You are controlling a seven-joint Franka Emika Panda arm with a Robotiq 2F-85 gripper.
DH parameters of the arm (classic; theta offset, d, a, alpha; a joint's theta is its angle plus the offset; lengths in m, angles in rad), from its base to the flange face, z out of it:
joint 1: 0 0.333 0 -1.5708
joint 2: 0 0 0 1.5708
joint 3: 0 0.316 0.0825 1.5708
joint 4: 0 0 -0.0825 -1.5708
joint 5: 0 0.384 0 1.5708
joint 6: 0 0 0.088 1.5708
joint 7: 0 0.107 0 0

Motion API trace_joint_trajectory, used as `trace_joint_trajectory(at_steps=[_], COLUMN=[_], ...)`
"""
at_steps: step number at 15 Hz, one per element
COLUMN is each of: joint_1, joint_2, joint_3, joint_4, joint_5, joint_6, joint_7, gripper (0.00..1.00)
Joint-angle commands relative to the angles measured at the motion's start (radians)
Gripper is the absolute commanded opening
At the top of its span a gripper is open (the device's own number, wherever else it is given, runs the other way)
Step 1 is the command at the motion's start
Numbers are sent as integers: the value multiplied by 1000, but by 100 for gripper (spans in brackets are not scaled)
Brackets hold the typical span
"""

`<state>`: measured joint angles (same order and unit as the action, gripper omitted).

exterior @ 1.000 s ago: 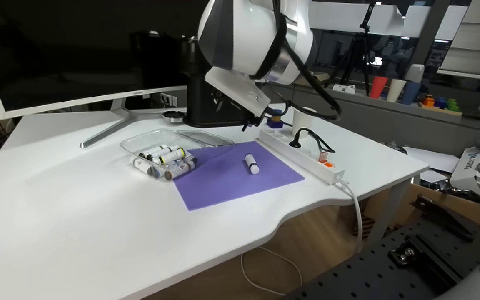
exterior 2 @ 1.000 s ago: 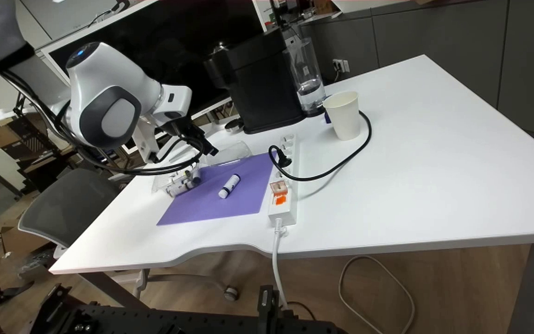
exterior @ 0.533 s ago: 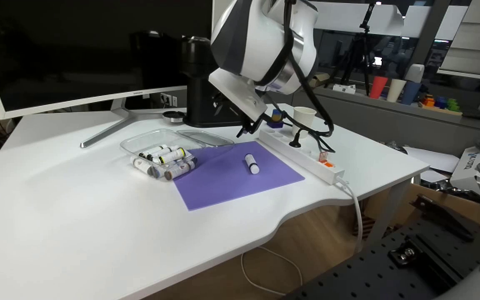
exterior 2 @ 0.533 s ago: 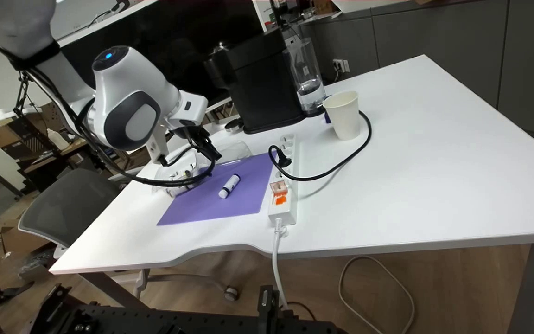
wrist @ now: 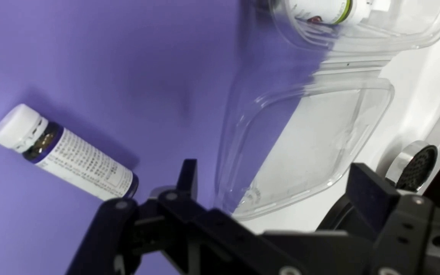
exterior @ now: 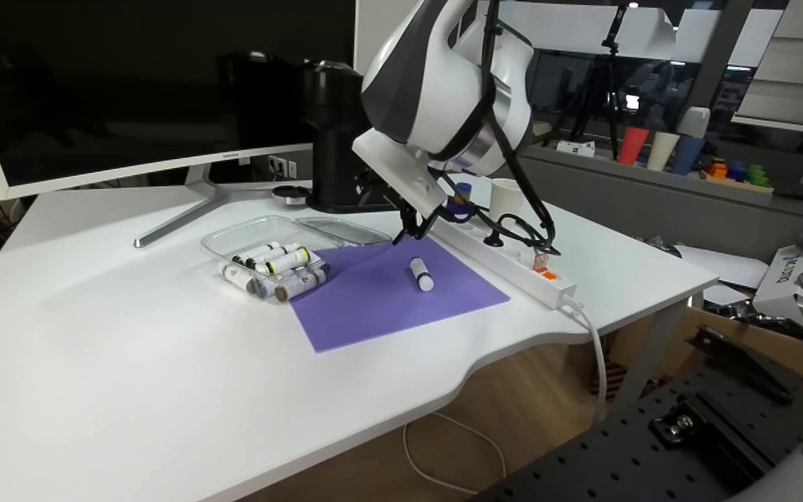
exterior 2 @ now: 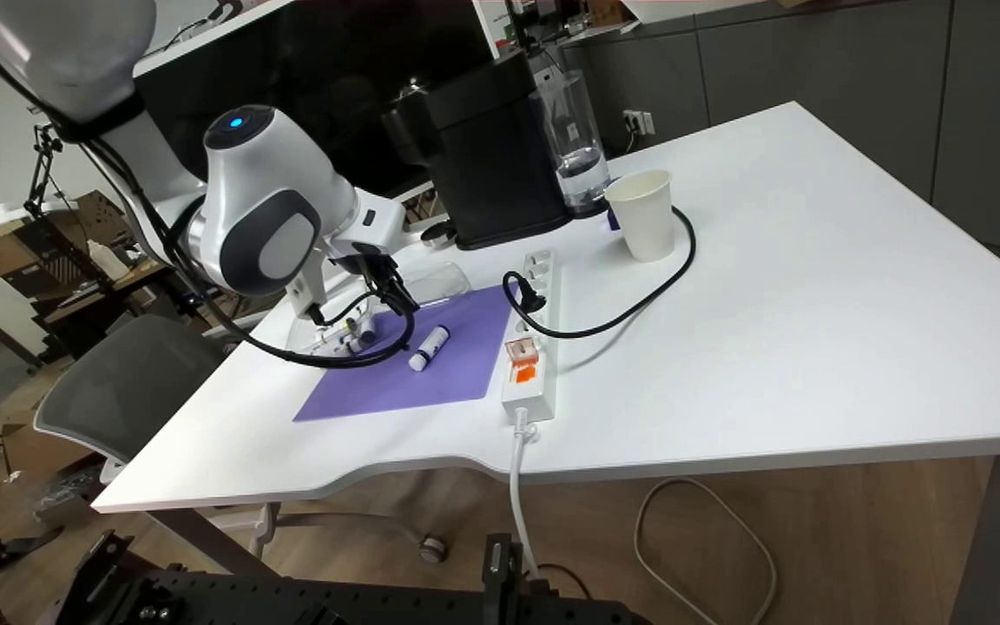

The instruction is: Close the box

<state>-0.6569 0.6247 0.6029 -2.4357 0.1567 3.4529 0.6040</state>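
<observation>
The box is a clear plastic case lying unfolded. Its base (exterior: 233, 239) holds several small white bottles. The lid (wrist: 311, 137), hinged to the base, lies swung back, half over the purple mat and half over the white table. My gripper (wrist: 275, 166) is open, and from the wrist the outer end of the lid shows between its fingers with nothing gripped. In an exterior view the black fingertips (exterior: 399, 239) hang low beside the lid's outer end; whether they touch it I cannot tell. The arm's cable partly covers the base in an exterior view.
A loose white bottle (wrist: 86, 162) lies on the purple mat (exterior: 373, 307). A white power strip (exterior: 499, 261) with a plugged black cable runs along the mat's side. A black machine (exterior 2: 491, 156), a paper cup (exterior 2: 643, 217) and a monitor (exterior: 129, 84) stand nearby.
The arm has come down, and the gripper now hangs lower, nearer the mat and the lid's outer end. The box and bottles have not moved.
</observation>
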Motion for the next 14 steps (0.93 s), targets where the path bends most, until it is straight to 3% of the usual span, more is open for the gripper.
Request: trace_joint_trajectory(at_steps=[1,8,14], joint_1=[14,54,48], joint_2=[22,60,140], joint_3=[-13,-57,-46], joint_4=[22,90,163], joint_5=[-14,-12,-15], joint_6=[0,-1,-1], joint_7=[-2,-48,-73], gripper=[100,100,100])
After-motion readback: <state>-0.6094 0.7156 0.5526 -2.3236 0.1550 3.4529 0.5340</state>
